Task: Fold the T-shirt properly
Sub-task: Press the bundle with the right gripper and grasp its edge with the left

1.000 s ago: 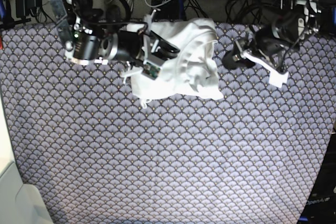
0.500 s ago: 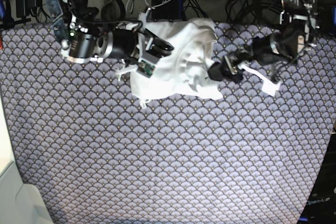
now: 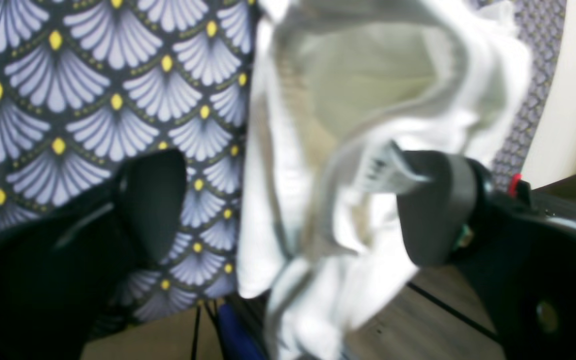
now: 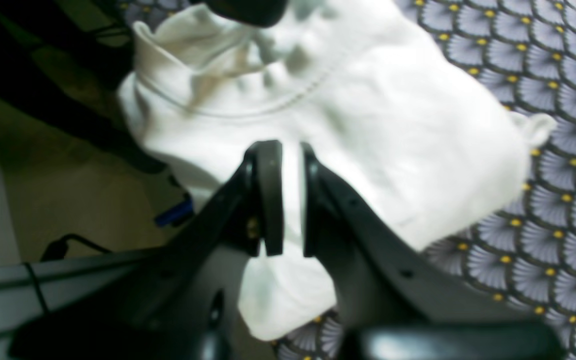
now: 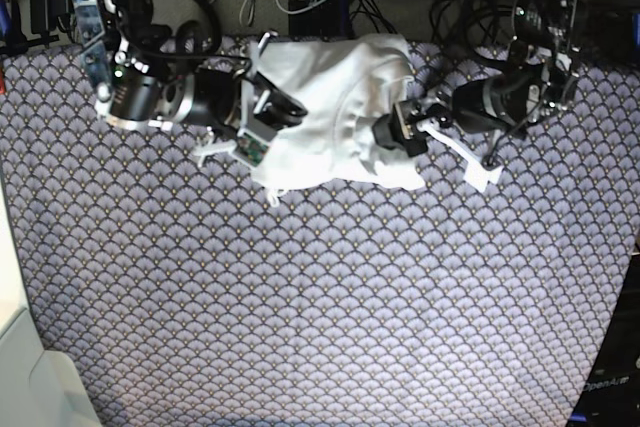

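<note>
The shirt (image 5: pixel 330 142) lies bunched and wrinkled on the scallop-patterned cloth (image 5: pixel 300 297), at the far side in the base view. The left gripper (image 3: pixel 293 205) is positioned at one side of the shirt, its fingers spread wide; one finger is over the shirt, the other over the patterned cloth. The fabric between them is not clamped. The right gripper (image 4: pixel 293 200) is positioned over the opposite side of the shirt. Its fingers are nearly closed, with a narrow gap between the tips and no fabric visibly gripped.
</note>
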